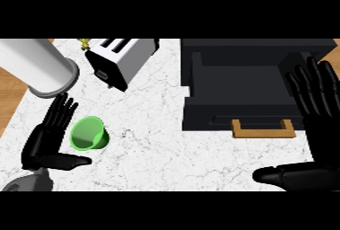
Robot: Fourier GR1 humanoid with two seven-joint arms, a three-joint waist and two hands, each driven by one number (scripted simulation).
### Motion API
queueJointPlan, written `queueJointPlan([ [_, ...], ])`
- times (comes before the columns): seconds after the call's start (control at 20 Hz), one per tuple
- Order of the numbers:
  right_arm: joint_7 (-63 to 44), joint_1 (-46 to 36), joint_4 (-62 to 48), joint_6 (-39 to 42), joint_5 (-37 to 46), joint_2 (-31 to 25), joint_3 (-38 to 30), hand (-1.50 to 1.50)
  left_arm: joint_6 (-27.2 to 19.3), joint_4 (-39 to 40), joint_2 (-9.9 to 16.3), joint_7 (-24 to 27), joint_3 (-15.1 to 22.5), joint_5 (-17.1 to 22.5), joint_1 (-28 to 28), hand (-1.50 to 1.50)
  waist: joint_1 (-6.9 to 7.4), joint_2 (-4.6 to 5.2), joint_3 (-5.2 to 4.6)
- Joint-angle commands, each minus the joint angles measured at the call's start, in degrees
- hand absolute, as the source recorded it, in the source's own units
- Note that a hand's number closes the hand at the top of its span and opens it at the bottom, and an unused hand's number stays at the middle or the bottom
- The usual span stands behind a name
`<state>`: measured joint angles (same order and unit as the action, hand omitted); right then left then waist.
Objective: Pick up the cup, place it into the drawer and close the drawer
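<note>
1. Hands are seen nearest, one at each lower corner of the view. The left hand (48, 139) is held with its fingers straight and spread and its thumb out to the side; nothing is gripped. The right hand (310, 134) is likewise opened flat, fingers up, thumb stretched toward the view's middle, and is judged to be resting.
2. Just beside the left hand's fingers, the green cup (88, 133) is found standing upright on the white marbled desk (159, 148), its open mouth facing up. Contact between fingers and cup cannot be confirmed.
3. The step in hand is judged to be the approach for the pick: the cup is not yet grasped.
4. For the next move, the left fingers and thumb would have to be closed round the cup's wall, and the cup lifted.
5. Farther off, to the right, the dark drawer (192, 76) is shown pulled open, its wooden handle (263, 129) toward the robot. The cup is well apart from it.
6. Farthest, a toaster (123, 56) and a pale cylinder (36, 67) are seen.
</note>
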<state>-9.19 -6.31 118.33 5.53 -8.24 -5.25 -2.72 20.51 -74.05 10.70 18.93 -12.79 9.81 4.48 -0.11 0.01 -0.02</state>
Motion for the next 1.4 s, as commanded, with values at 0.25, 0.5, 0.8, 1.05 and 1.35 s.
queueJointPlan([
  [0.25, -1.4, -4.4, -2.4, -2.0, 1.7, 1.2, 1.4, -1.50, 1.6, 12.5, 0.9, 9.5, -0.2, -3.5, 1.0, -1.50, 0.11, 0.01, 0.00],
  [0.5, -4.4, 1.2, 4.5, -0.3, 0.3, 0.3, 1.7, -1.50, 2.3, 25.1, 3.5, 15.4, -2.6, -4.4, 7.7, -1.50, -0.31, 0.04, -0.02],
  [0.8, -3.7, -5.6, -1.4, -1.4, 0.3, 0.4, 0.4, -1.50, 1.5, 26.4, 2.4, 18.7, -1.9, -4.6, 6.5, -1.50, 0.07, 0.00, 0.00],
  [1.05, 0.2, 0.4, 0.4, 0.4, 1.2, 1.6, 2.4, -1.50, -1.0, 33.5, 2.6, 22.3, -1.5, -6.5, 9.4, -1.50, -0.03, -0.01, 0.01],
  [1.35, 0.0, -0.3, 0.1, 0.5, 1.0, 0.9, 1.2, -1.50, 1.8, 48.9, 6.2, 30.0, -2.6, -8.3, 17.8, -1.50, -0.32, 0.09, -0.02],
])
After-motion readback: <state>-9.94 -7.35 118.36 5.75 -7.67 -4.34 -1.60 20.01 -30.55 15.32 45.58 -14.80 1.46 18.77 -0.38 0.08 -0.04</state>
